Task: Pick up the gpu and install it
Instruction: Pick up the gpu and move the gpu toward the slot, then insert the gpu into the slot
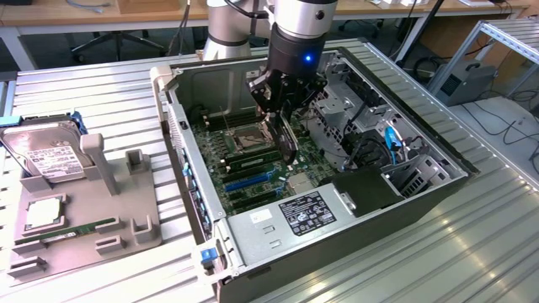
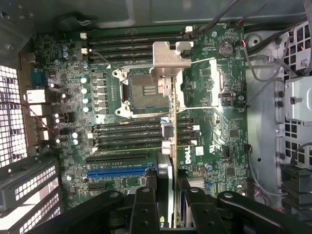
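Observation:
Inside the open computer case (image 1: 404,202), my gripper (image 1: 282,95) is shut on the gpu (image 1: 287,136), a thin dark card that hangs edge-down over the green motherboard (image 1: 244,158). In the wrist view the gpu (image 2: 169,146) shows edge-on, running from between my black fingers (image 2: 145,204) out to its silver bracket (image 2: 170,56). There the gripper (image 2: 168,200) clamps the card from both sides. The card floats above the CPU socket (image 2: 144,90) and the memory slots, with the blue expansion slot (image 2: 119,171) off to one side of it.
A drive cage (image 1: 345,104), black and blue cables (image 1: 389,142) and the power supply (image 1: 295,218) crowd the case around the board. On the exterior view's left, a grey holder (image 1: 101,240) carries a hard drive (image 1: 47,154), a processor (image 1: 42,214) and a memory stick (image 1: 72,230).

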You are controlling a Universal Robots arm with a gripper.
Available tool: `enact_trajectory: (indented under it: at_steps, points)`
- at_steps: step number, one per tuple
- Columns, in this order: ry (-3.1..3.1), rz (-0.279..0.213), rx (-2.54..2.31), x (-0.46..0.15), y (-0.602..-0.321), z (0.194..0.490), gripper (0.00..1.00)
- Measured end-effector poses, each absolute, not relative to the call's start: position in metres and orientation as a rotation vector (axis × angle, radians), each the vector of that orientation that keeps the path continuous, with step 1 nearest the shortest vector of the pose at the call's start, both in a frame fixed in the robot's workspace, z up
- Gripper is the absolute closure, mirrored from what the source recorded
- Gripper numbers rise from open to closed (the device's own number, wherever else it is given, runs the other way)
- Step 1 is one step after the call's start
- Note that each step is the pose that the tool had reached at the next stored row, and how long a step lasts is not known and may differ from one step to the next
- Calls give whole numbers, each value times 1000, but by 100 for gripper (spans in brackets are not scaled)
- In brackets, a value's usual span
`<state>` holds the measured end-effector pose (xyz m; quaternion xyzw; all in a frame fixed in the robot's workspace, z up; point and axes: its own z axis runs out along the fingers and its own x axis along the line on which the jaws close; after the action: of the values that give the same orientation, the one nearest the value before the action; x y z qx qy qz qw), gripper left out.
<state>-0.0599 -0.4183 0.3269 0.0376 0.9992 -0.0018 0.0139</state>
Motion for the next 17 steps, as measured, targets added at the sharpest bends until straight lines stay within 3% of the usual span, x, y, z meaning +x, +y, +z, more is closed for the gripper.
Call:
enact_trajectory:
  at_steps: [17]
  points:
    - [3112, -5, 89, -60, -418, 327, 73]
